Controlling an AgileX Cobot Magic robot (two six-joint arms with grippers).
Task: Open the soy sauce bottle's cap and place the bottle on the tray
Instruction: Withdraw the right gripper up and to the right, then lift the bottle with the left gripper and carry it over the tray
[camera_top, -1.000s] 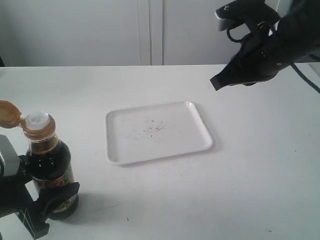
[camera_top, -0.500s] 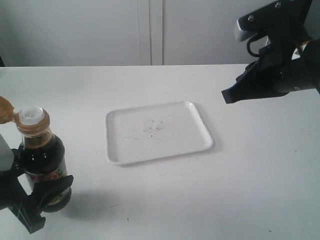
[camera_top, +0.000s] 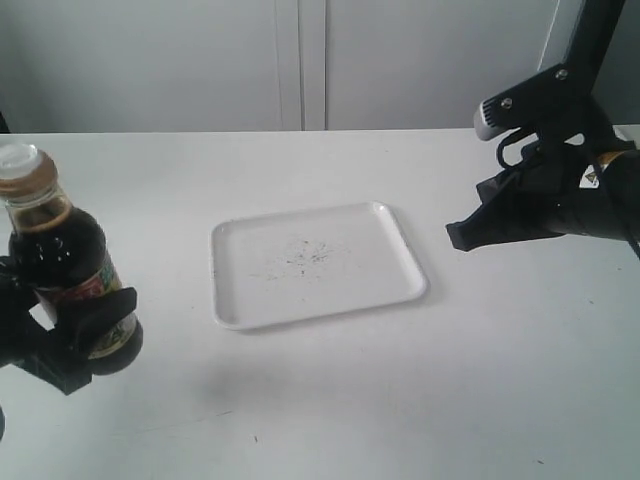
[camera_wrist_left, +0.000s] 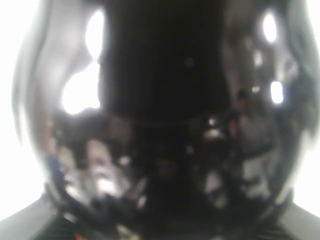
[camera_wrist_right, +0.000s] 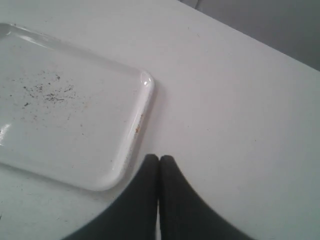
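The soy sauce bottle (camera_top: 58, 255) hangs above the table at the far left, leaning slightly, with my left gripper (camera_top: 72, 332) shut on its labelled lower body. Its white spout (camera_top: 20, 158) stands bare above the golden-brown collar (camera_top: 27, 186). The flipped cap itself does not show at the picture's edge. In the left wrist view the dark bottle (camera_wrist_left: 165, 125) fills the frame, blurred. The white tray (camera_top: 392, 272) lies flat mid-table with dark specks at its centre. My right gripper (camera_top: 458, 238) hovers right of the tray, shut and holding nothing. Its tips (camera_wrist_right: 159, 159) are close to the tray's corner (camera_wrist_right: 125, 165).
The white table (camera_top: 450, 400) spreads all round the tray. A pale wall or cabinet front (camera_top: 300, 60) runs behind the table's far edge. The right arm's black body (camera_top: 560, 190) stands over the table's right side.
My left gripper has lifted the bottle off the table and turned it, so the flipped cap no longer shows. The right arm has drawn back to the right and come lower.
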